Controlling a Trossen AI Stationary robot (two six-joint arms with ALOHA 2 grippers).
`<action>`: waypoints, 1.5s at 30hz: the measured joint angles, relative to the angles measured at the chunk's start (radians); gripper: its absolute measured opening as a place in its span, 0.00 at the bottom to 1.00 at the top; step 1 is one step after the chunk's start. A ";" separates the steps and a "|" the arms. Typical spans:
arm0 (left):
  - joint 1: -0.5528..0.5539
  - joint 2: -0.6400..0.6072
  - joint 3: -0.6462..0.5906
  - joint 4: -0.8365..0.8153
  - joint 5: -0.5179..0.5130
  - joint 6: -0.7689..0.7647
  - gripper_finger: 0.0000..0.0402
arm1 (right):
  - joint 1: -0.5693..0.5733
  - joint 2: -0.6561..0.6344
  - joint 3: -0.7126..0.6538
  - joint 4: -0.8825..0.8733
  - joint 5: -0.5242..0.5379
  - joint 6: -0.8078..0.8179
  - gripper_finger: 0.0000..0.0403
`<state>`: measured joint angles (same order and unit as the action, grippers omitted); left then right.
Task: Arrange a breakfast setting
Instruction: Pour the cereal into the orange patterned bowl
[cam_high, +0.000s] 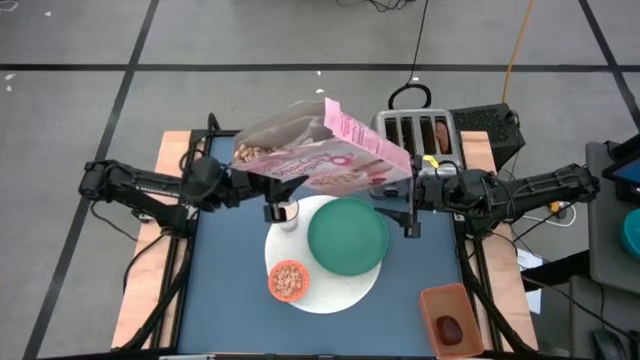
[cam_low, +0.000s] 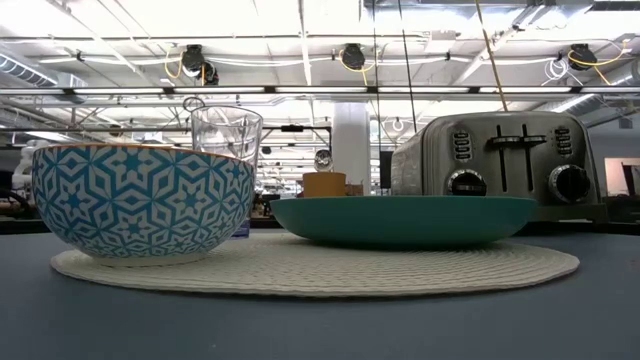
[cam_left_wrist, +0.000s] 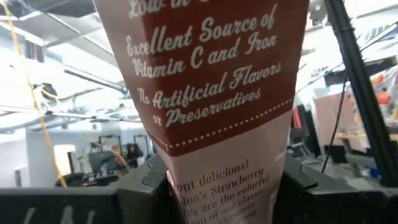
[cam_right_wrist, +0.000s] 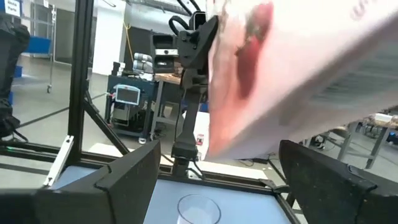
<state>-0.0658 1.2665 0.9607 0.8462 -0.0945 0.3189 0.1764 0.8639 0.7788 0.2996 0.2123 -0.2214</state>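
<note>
Currently handling the pink cereal box (cam_high: 325, 150), held aloft at upper centre of the high view, above the glass (cam_high: 289, 213) and the back edge of the round white mat (cam_high: 325, 290). Left gripper (cam_high: 262, 187) clamping the box's narrow lower end between both fingers, as confirmed in the left wrist view. Right gripper (cam_high: 412, 205) standing wide and empty at right of centre, just beside the green plate (cam_high: 347, 236) and touching nothing, box merely looming overhead in its own view.

Judging the step: cereal already lying in the bowl (cam_high: 288, 281) at lower left of the mat, so most likely carrying the box away after pouring, though possibly passing it across; hard telling which from these views.

Calling next for a clear spot off the mat, box brought upright before release, keeping well above the glass.

Lying tilted, long axis running left to right across the frame, opened flap end pointing toward the left, away from the toaster (cam_high: 415, 132).
</note>
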 joint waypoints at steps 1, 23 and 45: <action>0.001 -0.003 0.000 -0.001 -0.002 0.004 0.41 | 0.000 0.000 0.000 -0.002 0.000 0.009 0.80; 0.042 -0.383 0.000 -0.512 -0.142 0.036 0.41 | 0.002 -0.023 0.000 -0.012 -0.004 0.026 0.80; 0.146 -0.837 -0.380 -0.852 -0.422 -0.175 0.41 | 0.002 -0.043 0.000 -0.014 -0.004 0.026 0.80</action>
<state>0.0801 0.4290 0.5805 -0.0053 -0.5169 0.1443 0.1787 0.8207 0.7788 0.2859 0.2081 -0.1951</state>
